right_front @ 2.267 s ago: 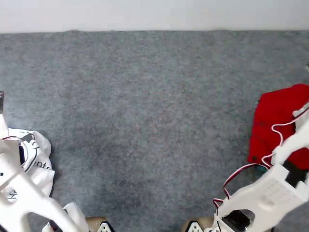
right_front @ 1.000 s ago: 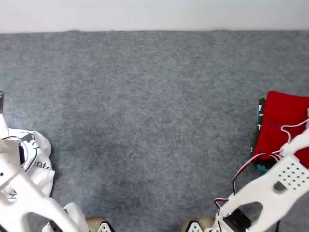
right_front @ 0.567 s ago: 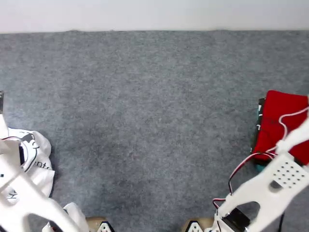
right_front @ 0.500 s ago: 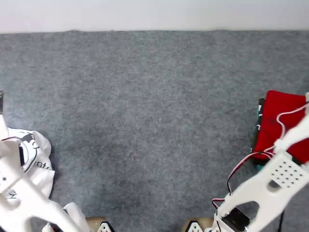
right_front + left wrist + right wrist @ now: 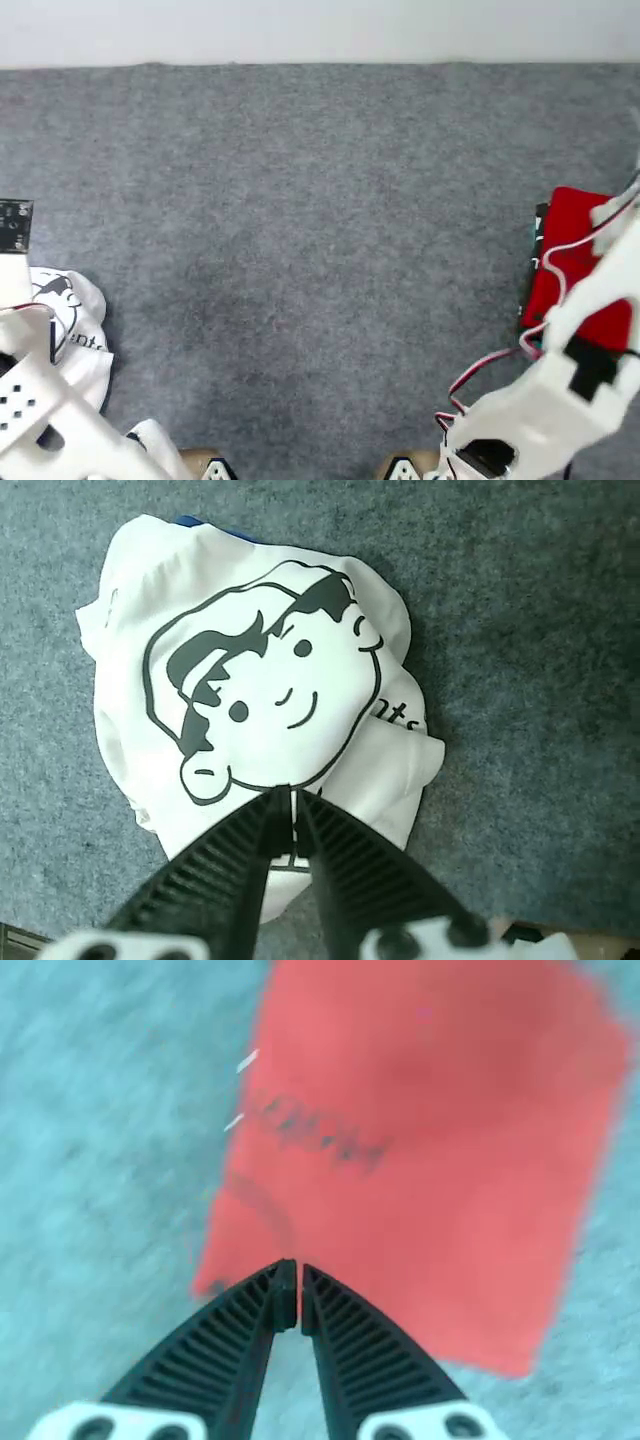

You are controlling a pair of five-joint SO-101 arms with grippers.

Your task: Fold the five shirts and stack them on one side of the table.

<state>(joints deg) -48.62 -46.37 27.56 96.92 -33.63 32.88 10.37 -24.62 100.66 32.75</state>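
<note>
Partway, I reckon: the red shirt [image 5: 575, 250] lies folded on a stack [image 5: 540, 228] at the desk's [image 5: 320, 200] right edge, the white shirt [image 5: 78, 322] rumpled at its left edge. My left pincer [image 5: 291, 815] and right pincer [image 5: 291, 1295] are clenched, empty.

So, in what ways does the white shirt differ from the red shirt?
The white shirt is bunched with an uneven outline; the red shirt is folded into a flat rectangle. The white shirt bears a big cartoon face; the red shirt shows just a small faint mark. Both lie on the grey table cover, at opposite sides.
</note>
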